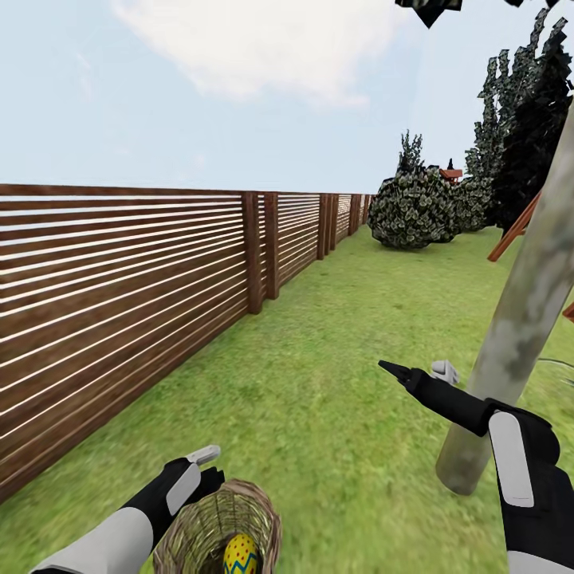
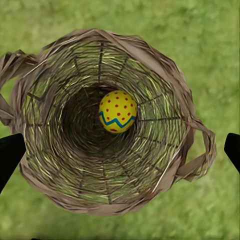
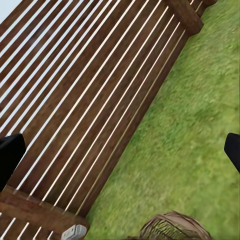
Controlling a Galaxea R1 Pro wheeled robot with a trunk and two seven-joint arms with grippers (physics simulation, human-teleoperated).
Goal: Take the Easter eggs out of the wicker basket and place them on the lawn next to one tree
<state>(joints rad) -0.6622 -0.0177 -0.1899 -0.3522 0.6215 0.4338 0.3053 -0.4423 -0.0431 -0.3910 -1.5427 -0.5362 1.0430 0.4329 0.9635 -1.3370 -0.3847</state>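
Observation:
The wicker basket (image 1: 219, 530) sits on the lawn (image 1: 335, 335) at the near edge of the head view. One Easter egg (image 1: 241, 554), yellow with red dots and a blue zigzag, lies inside it. From the left wrist view I look straight down into the basket (image 2: 55, 165), with the egg (image 2: 117, 111) near the bottom. My left gripper (image 1: 209, 466) hangs open just above the basket's rim, its fingertips (image 2: 10, 155) spread wider than the basket. My right gripper (image 1: 416, 368) is open and empty over grass, just left of the tree (image 1: 518, 319). The tree's pale mottled trunk leans at the right.
A brown slatted wooden fence (image 1: 119, 303) runs along the left into the distance. A round bush (image 1: 410, 211) and dark cypresses (image 1: 530, 135) stand far back at the right, by a reddish wooden beam (image 1: 514, 231). Grass spreads between fence and trunk.

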